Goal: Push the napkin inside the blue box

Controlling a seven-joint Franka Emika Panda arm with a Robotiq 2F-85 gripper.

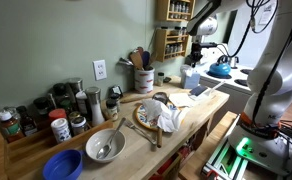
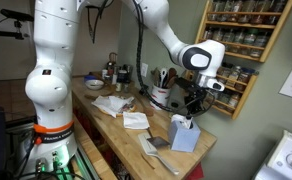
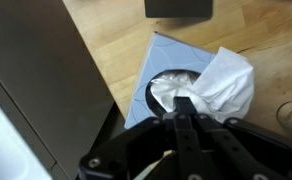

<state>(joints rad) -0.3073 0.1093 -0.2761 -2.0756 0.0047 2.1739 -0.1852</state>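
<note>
White napkin (image 3: pixel 226 85) bulges out of the oval opening of the blue box (image 3: pixel 171 55); how much of it lies inside, we cannot see. Our fingers (image 3: pixel 182 118) are pressed together, their tips at the napkin's edge, and the dark body behind them hides the box's near side. The box stands on the wooden tabletop (image 3: pixel 116 30). In the second exterior view the napkin can be made out.

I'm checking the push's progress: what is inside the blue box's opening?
White napkin shows in the oval opening of the blue box, with a large fold spilling out over the rim. The gripper covers the opening's lower part; deeper inside is hidden.
</note>
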